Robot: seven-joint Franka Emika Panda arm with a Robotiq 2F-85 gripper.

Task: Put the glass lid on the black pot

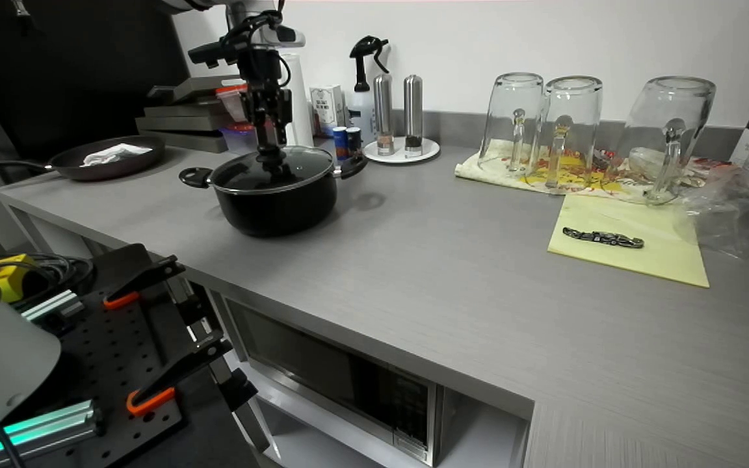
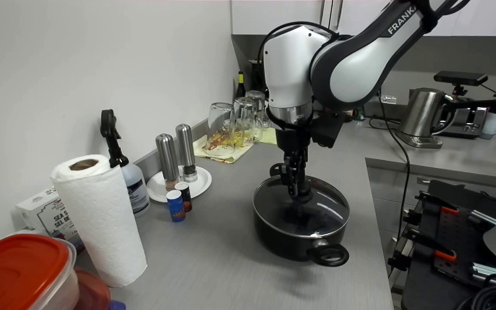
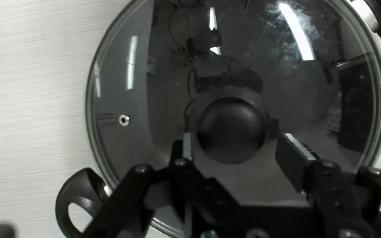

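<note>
The glass lid (image 1: pixel 313 162) lies flat on the black pot (image 1: pixel 277 211), its metal rim along the pot's edge. Both also show in an exterior view, the lid (image 2: pixel 274 204) over the pot (image 2: pixel 280 241). In the wrist view the lid (image 3: pixel 309 96) fills most of the picture, with its black knob (image 3: pixel 232 129) near the middle and the pot's side handles at two corners. My gripper (image 3: pixel 240 148) is open, pointing down just above the lid, one finger on each side of the knob with gaps visible. It also shows in both exterior views (image 1: pixel 269 136) (image 2: pixel 298 183). The pot's inside is hidden.
A frying pan (image 1: pixel 108 159) with a white cloth stands beyond the pot. A paper towel roll (image 2: pixel 101 219), a spray bottle (image 2: pixel 134 189), two metal mills (image 1: pixel 382 114) on a white plate and upturned glass mugs (image 1: pixel 566 130) stand along the wall. The counter's front edge (image 1: pixel 374 335) is near.
</note>
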